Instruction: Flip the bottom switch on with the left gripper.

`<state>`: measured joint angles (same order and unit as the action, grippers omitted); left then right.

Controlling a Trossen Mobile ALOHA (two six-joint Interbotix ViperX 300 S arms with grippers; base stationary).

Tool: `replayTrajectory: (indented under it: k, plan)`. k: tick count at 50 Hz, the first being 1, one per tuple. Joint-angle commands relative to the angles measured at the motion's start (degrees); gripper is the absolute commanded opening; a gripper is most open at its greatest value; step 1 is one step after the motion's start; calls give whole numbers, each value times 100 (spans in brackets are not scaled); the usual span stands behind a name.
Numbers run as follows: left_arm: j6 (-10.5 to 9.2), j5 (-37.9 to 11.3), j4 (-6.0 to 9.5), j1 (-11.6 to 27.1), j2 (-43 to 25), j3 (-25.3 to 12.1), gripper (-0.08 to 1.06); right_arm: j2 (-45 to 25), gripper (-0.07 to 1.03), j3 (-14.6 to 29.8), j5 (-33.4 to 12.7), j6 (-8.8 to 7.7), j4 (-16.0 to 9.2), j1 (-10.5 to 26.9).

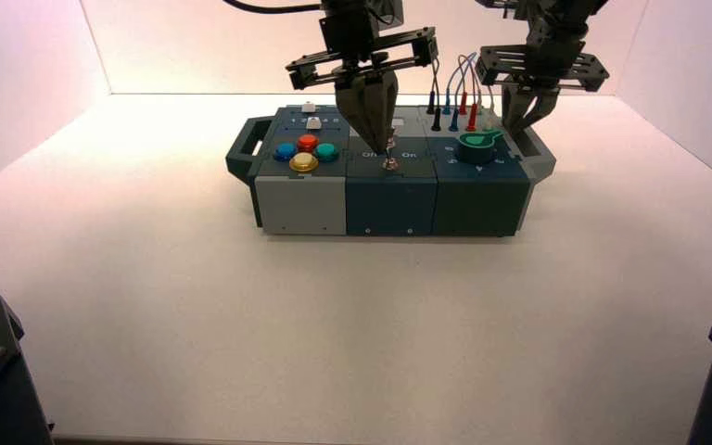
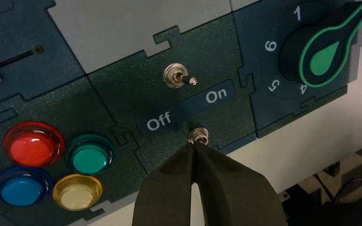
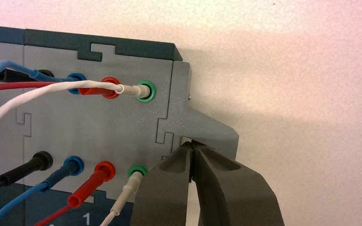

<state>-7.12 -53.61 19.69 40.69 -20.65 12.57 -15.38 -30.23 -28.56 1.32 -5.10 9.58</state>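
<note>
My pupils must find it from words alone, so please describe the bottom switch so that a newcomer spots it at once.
On top of the wide box, find the dark middle panel lettered Off and On. Near its front edge stands a small silver toggle, at the tips of the left gripper. Its twin sits farther back, beyond the lettering.

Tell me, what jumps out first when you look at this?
Probably the cluster of four round glossy buttons, red, blue, green and yellow, on the box's left part. Next, the big green-rimmed black knob near its right end. Between them, the robot's black, pointed left hand reaches down, closed, at the small silver front toggle switch.
</note>
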Motion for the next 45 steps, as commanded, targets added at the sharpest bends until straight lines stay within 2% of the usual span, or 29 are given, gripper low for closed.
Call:
replayTrajectory:
  k: [1, 16, 27, 45]
  plan:
    - [-35, -18, 53, 272, 70, -299, -3, -308, -2, -185, -18, 0, 9, 18]
    - [-53, -53, 62, 360, -26, -387, -3, -264, -2, -237, 9, 0, 9, 18]
    - [-53, -62, 9, 360, 105, -431, -3, -229, -2, -264, 26, -9, 9, 18]
    - [-44, -62, 0, 360, 413, -290, -3, -70, -2, -299, -9, 0, 9, 18]
